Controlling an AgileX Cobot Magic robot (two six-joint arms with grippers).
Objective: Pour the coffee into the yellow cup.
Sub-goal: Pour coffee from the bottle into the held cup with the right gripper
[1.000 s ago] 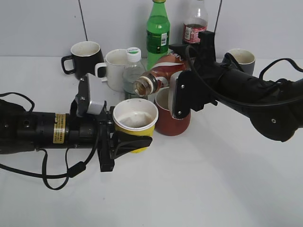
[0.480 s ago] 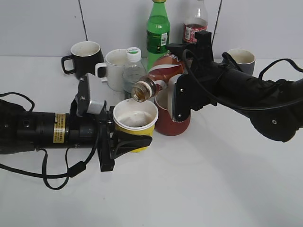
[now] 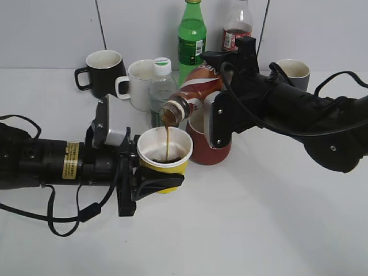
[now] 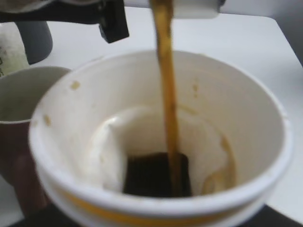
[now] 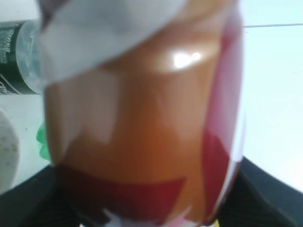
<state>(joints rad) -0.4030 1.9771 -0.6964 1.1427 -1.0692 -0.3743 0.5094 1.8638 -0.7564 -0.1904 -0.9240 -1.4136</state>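
Observation:
My left gripper (image 3: 150,172) is shut on the yellow cup (image 3: 164,159) and holds it just above the table at centre left. My right gripper (image 3: 221,103) is shut on the coffee bottle (image 3: 192,95), tilted mouth-down to the left over the cup. A brown stream of coffee (image 3: 167,135) falls from its mouth into the cup. In the left wrist view the stream (image 4: 166,94) lands in a dark pool at the bottom of the cup (image 4: 246,156). In the right wrist view the bottle (image 5: 142,123) fills the frame and the jaws show at both bottom corners.
A red mug (image 3: 208,146) stands right behind the cup, under the bottle. Behind are a clear white-capped bottle (image 3: 161,86), a white mug (image 3: 138,83), a black mug (image 3: 103,72), a green bottle (image 3: 191,40), a cola bottle (image 3: 237,29) and a grey mug (image 3: 293,72).
The bottle has tipped further down and coffee now streams into the cup, which held none a second ago. The left arm with the cup has shifted slightly.

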